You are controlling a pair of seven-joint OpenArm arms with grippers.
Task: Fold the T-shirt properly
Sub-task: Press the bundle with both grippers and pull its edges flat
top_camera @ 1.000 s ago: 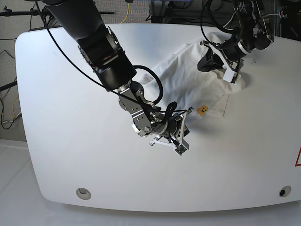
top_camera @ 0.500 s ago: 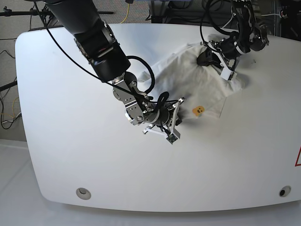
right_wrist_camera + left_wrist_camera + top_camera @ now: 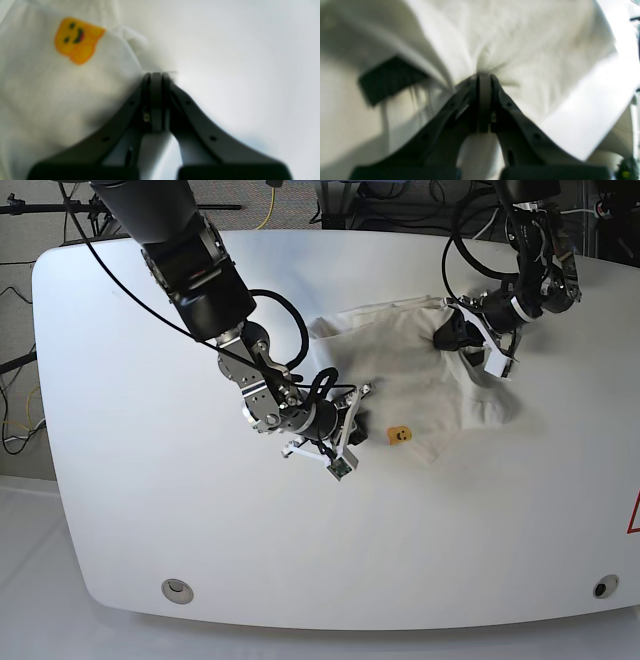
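The T-shirt [image 3: 410,380] lies bunched on the table [image 3: 130,480], toward two o'clock from the table's middle, so the fold is mid-carry. The right gripper [image 3: 156,75] is clamped on a hem edge beside the yellow smiley print [image 3: 76,40]. The left gripper [image 3: 483,76] is pinched tight on a gather of cloth at the shirt's three o'clock side. The next move probably calls for both arms to lay their edges flat and even before letting go.
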